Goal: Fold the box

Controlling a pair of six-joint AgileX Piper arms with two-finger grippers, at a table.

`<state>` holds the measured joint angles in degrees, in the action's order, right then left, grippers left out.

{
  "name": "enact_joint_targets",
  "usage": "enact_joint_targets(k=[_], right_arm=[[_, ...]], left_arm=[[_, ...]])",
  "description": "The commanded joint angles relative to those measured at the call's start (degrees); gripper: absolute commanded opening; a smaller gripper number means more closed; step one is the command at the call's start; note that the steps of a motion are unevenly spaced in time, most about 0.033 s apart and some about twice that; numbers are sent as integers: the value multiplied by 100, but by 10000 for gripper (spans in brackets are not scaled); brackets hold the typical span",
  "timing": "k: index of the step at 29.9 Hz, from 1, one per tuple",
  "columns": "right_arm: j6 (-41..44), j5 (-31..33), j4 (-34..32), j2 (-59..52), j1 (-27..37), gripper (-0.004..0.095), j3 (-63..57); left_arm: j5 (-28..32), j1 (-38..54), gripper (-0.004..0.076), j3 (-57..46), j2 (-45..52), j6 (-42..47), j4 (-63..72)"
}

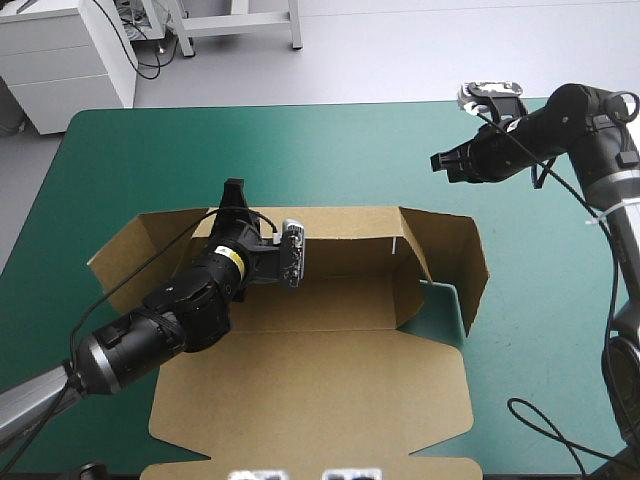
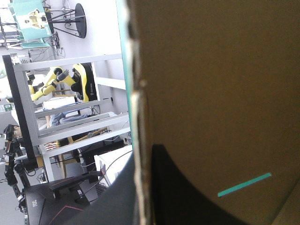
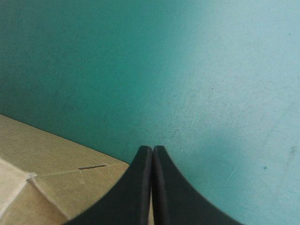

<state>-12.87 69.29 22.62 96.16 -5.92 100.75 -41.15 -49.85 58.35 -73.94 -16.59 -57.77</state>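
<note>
Here, left end effector pinches the box at its back wall; right end effector closed, empty.

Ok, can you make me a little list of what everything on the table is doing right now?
box: brown, half folded; big front panel flat, back wall and right-end flaps standing up
left gripper: shut on the box's back wall, near the wall's left end
right gripper: shut, holding nothing, off beyond the box's far right corner
table: teal-green cover, box lying in the middle
</note>
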Motion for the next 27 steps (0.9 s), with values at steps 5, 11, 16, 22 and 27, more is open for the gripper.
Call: enact_joint_targets(k=[5, 11, 16, 22, 27], right_arm=[[129, -158, -142, 68, -298, -17, 136], [381, -118, -556, 231, -590, -17, 136], [463, 131, -599, 310, -626, -18, 136], [675, 217, -641, 310, -626, -18, 136], [738, 220, -329, 280, -647, -18, 126]], left_arm=[[94, -9, -8, 136, 119, 86, -430], [52, -9, -8, 136, 58, 86, -490], [23, -9, -8, 136, 45, 76, -490], [1, -9, -8, 136, 45, -94, -490], [26, -9, -8, 136, 4, -169, -490]])
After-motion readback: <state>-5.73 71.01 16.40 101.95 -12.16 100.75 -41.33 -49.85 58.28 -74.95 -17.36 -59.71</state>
